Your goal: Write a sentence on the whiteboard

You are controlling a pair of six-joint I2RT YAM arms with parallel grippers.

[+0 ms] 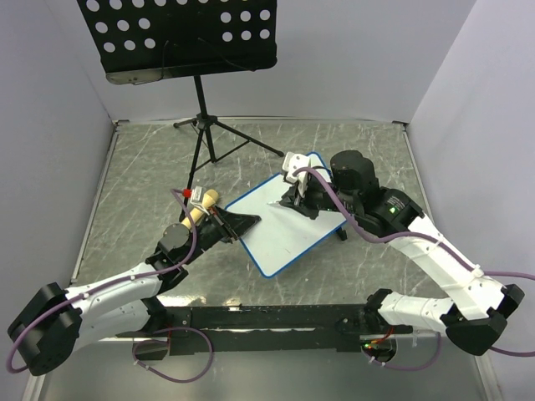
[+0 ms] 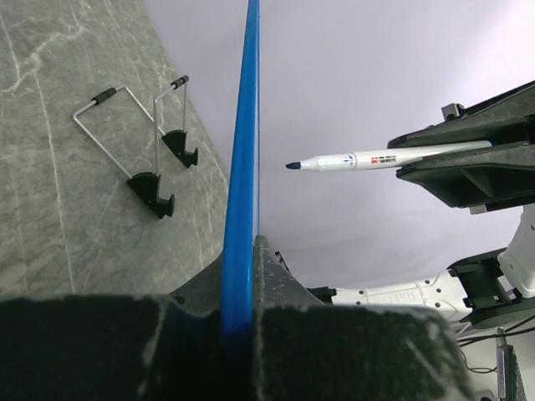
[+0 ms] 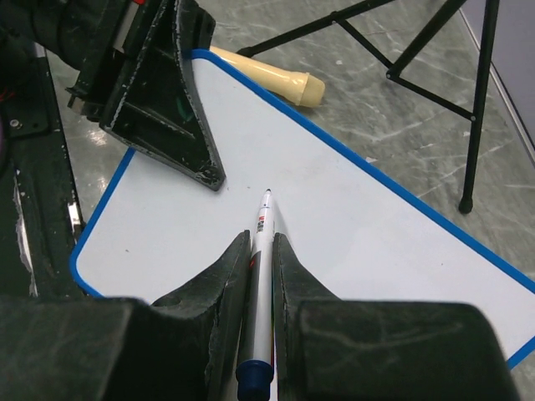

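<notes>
The whiteboard [image 1: 284, 227], white with a thin blue frame, lies tilted in the middle of the table. My left gripper [image 1: 242, 227] is shut on the whiteboard's left edge, and the blue frame [image 2: 242, 184] runs straight up between its jaws [image 2: 242, 276]. My right gripper [image 1: 297, 196] is shut on a white marker [image 3: 266, 242] with a blue end cap. The marker's dark tip [image 3: 268, 194] points at the board's face [image 3: 359, 251], very close to it; contact cannot be told. The white face is blank where it shows, so the sentence is not in view.
A black perforated music stand [image 1: 180, 38] rises at the back, its tripod legs [image 3: 401, 42] spread on the marbled table. A cream cylinder [image 3: 276, 77] lies beside the board's left side. Wire stand legs with black feet [image 2: 142, 150] sit under the board.
</notes>
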